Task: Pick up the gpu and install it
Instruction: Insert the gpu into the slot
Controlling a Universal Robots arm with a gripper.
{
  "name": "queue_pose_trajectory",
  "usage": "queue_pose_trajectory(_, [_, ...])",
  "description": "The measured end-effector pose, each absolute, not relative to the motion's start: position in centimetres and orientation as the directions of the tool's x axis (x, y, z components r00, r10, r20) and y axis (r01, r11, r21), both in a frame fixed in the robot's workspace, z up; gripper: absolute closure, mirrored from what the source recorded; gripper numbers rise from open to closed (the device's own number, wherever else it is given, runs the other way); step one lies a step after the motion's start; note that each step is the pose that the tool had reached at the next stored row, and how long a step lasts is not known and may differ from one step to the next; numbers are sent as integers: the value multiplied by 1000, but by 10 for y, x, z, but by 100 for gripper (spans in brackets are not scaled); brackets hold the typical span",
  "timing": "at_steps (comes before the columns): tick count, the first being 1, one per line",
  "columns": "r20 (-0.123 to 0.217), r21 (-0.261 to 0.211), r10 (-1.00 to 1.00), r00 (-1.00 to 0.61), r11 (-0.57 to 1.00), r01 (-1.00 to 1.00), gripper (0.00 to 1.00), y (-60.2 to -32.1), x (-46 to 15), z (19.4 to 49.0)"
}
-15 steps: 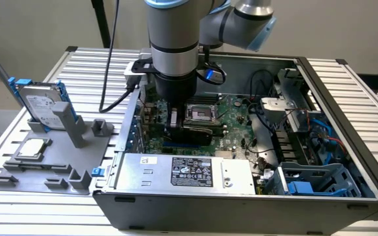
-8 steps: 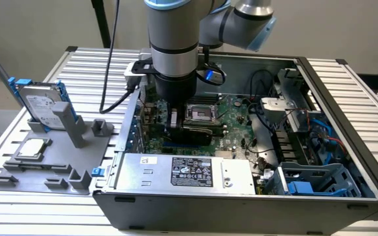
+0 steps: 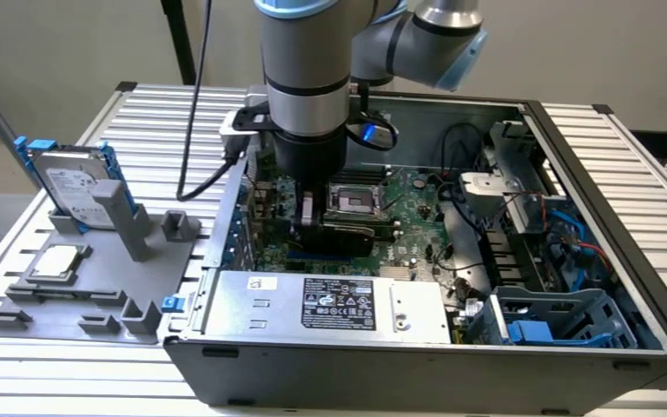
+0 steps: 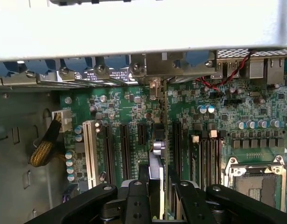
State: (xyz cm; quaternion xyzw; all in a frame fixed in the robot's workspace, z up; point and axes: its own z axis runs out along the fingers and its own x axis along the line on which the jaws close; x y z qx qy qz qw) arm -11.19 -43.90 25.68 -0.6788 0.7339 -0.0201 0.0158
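- The robot's hand point(image 4: 155, 196) was down inside the open computer case point(image 3: 611, 165), closed on the gpu point(image 4: 155, 170).
- It held the card on edge above the motherboard point(image 4: 190, 112), lined up with a long black slot point(image 4: 157, 135), apparently so the card could be seated.
- A hard drive point(image 3: 73, 187) stood outside in a grey holder point(image 3: 90, 295) on the bench point(image 3: 148, 113).

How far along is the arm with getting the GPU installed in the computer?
Done: the gpu is picked up and sits edge-on between the end effector fingers, inside the open computer case. In hand: it is held over the motherboard, lined up along the black expansion slots. Left: whether it is seated I cannot tell; it is not released.
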Motion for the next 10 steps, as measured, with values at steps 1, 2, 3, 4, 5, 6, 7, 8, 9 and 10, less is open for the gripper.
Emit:
queue_pose_trajectory(1, [4, -51, -997, -77, 77, -996, 73, -439, -112, 256])
queue_pose_trajectory(2, [4, -51, -997, -76, 76, -996, 73, -439, -112, 256])
queue_pose_trajectory(3, [4, -51, -997, -75, 75, -996, 73, -439, -112, 255])
queue_pose_trajectory(4, [4, -51, -997, -74, 74, -996, 73, -439, -112, 255])
queue_pose_trajectory(5, [5, -51, -997, -73, 73, -996, 73, -439, -112, 255])
queue_pose_trajectory(6, [5, -51, -997, -72, 72, -996, 73, -439, -112, 254])
queue_pose_trajectory(7, [5, -51, -997, -72, 72, -996, 73, -439, -112, 254])
queue_pose_trajectory(8, [5, -51, -997, -71, 71, -996, 73, -439, -112, 253])
queue_pose_trajectory(9, [4, -50, -997, -71, 71, -996, 73, -439, -112, 253])
queue_pose_trajectory(10, [5, -51, -997, -71, 70, -996, 73, -439, -112, 253])
